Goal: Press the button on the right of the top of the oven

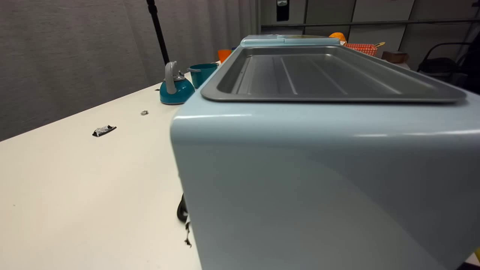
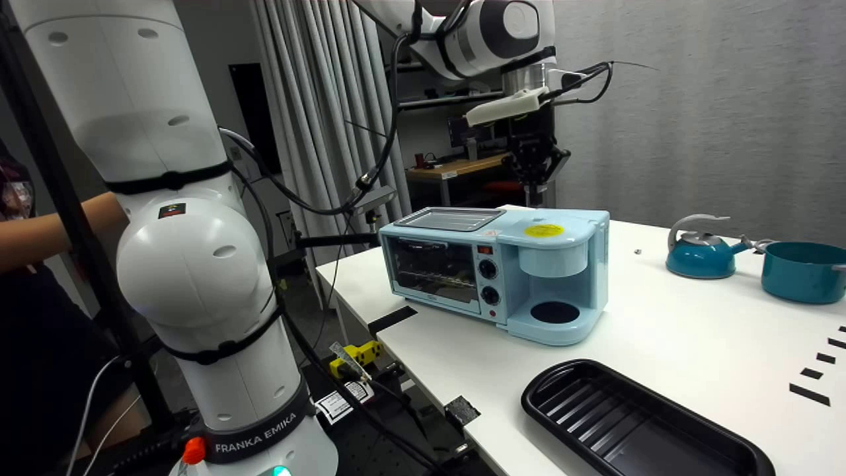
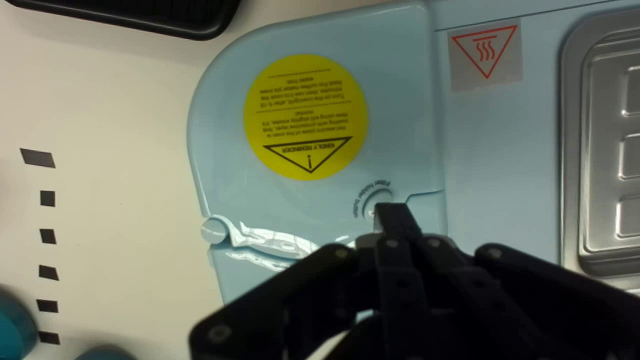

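In both exterior views, the boxy, pale blue oven [image 1: 318, 180] stands on a white bench [image 1: 93, 195]. In the wrist view, the jointed black hand [image 3: 396, 218], closed, partly hides the round blue button [image 3: 377, 198] on the oven's top.

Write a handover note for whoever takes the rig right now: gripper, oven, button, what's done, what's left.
Gripper: shut, nothing seen held, its tip partly covering the button in the wrist view.
Oven: on the white table.
Button: round, on the oven's top, marked "Filter holder button".
Done: gripper positioned at the button; the pictures don't settle whether it touches or presses.
Left: probably a gentle push down if it isn't pressed yet, then lift clear.
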